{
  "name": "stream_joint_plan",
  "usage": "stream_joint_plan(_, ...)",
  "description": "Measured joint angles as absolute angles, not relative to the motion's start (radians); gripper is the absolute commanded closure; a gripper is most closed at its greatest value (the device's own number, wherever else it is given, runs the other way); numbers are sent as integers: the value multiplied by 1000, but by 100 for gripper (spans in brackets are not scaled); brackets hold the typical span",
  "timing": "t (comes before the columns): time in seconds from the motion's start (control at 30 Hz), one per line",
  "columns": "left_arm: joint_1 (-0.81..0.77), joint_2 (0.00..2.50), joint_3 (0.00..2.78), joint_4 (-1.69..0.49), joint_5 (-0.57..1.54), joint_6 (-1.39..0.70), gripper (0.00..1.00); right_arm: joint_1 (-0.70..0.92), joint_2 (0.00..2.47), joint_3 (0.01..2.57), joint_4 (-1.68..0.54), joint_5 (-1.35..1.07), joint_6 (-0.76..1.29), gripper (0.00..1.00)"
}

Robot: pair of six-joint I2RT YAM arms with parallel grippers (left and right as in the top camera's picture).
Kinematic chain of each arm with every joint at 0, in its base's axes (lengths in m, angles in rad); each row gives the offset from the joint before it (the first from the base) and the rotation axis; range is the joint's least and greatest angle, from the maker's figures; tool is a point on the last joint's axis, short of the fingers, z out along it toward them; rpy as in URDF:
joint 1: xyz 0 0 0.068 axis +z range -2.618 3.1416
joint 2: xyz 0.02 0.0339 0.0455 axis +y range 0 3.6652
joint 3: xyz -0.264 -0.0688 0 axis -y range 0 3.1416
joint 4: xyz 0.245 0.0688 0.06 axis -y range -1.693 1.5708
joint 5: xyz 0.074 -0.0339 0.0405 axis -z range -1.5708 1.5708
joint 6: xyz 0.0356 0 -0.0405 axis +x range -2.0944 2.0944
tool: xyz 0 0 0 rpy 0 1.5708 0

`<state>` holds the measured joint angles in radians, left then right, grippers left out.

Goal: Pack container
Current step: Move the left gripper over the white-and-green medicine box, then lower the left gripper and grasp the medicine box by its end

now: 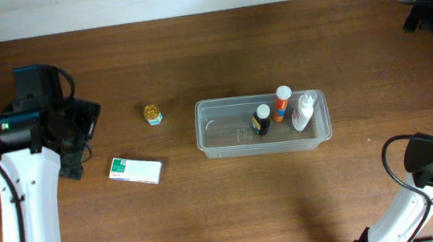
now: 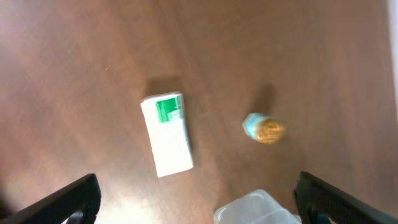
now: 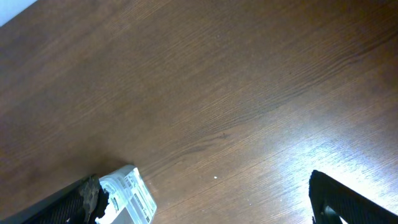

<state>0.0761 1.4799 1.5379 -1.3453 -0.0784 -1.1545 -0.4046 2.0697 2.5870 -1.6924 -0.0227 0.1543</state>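
Both claws stand wide apart and hold nothing. The left claw [image 2: 198,190] hangs above the table [image 1: 192,43], with the white-and-green box [image 2: 166,134] and the small gold-lidded jar [image 2: 264,129] lying out ahead of it, inside the span of its fingers [image 2: 62,199]. The right claw [image 3: 202,193] is far off, looking down on bare wood. The container [image 1: 223,140] lies beyond the box and jar from the left claw, well apart from it. A dark bottle [image 1: 262,120], a white-capped orange bottle [image 1: 282,104] and a white bottle [image 1: 304,112] stand upright in the end farther from that claw. The box lies flat, so fingers coming down on it may scrape the wood, or pinch only an edge and let it slip. The jar is small and round, and an off-centre squeeze would likely roll it away. Anything dropped in from too high, or carried too low over the rim, could topple the standing bottles or shove the light container aside.
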Motion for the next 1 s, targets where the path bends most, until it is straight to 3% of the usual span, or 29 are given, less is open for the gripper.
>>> stream_joint_plan(0.5, 76, 1886, 1538, -1402, 75, -1110, 0, -405, 2070, 2587, -1692, -23, 154, 2)
stream_joint_plan(1.0, 36, 1913, 1449, -1293, 89, -940, 0, -405, 2070, 2587, -1692, -23, 154, 2)
